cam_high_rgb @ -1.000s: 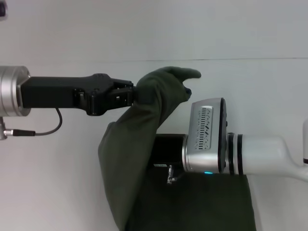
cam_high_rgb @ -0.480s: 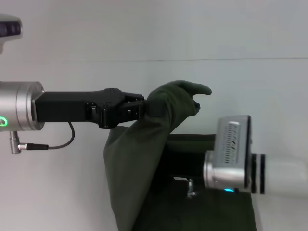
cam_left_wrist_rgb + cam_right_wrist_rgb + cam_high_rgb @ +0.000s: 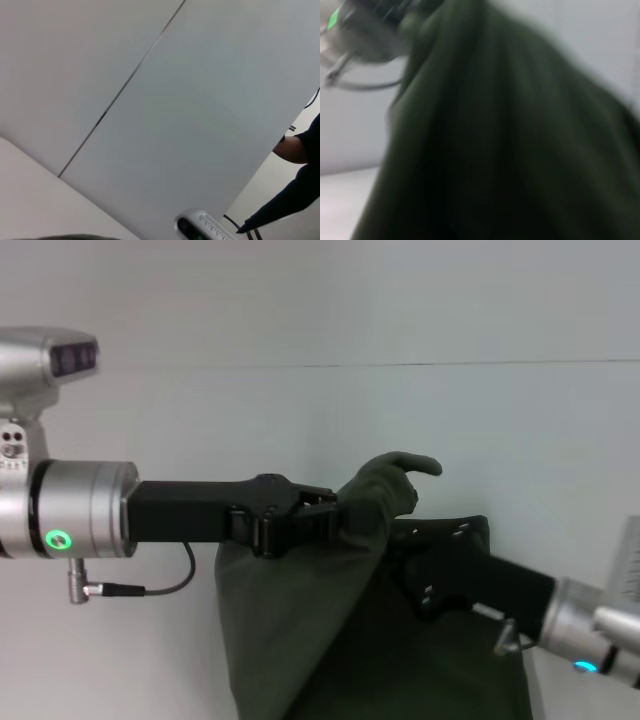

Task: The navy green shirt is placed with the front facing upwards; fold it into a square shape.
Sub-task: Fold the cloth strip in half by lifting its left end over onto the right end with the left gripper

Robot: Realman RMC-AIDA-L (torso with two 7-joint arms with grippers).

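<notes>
My left gripper (image 3: 335, 523) is clamped on the navy green shirt (image 3: 300, 640), which drapes toward six o'clock. My right gripper (image 3: 415, 565) seems pinched on its upper middle.

A pale, plain table (image 3: 120, 640) carries the work, meeting a wall at its far edge (a thin dark seam). The navy green shirt (image 3: 300, 640) drapes down toward its near middle.
</notes>
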